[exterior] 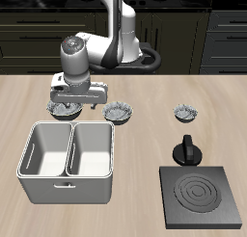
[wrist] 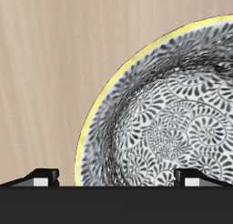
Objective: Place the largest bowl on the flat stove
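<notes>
Right, I've got the gripper (exterior: 69, 98) hanging directly over the largest bowl (exterior: 65, 108), which sits on the table (exterior: 145, 96) just behind the white basin (exterior: 69, 162). Through the wrist camera the bowl (wrist: 168, 127) fills the right of the view, with a yellow rim and swirled inside, and both fingertips (wrist: 44, 177) sit spread wide, gripping nothing. Two smaller bowls (exterior: 119, 112) (exterior: 185, 112) stand in the same row. The flat stove (exterior: 200, 197) lies well apart near the table's front edge, bare, its knob (exterior: 187, 150) at the back.
</notes>
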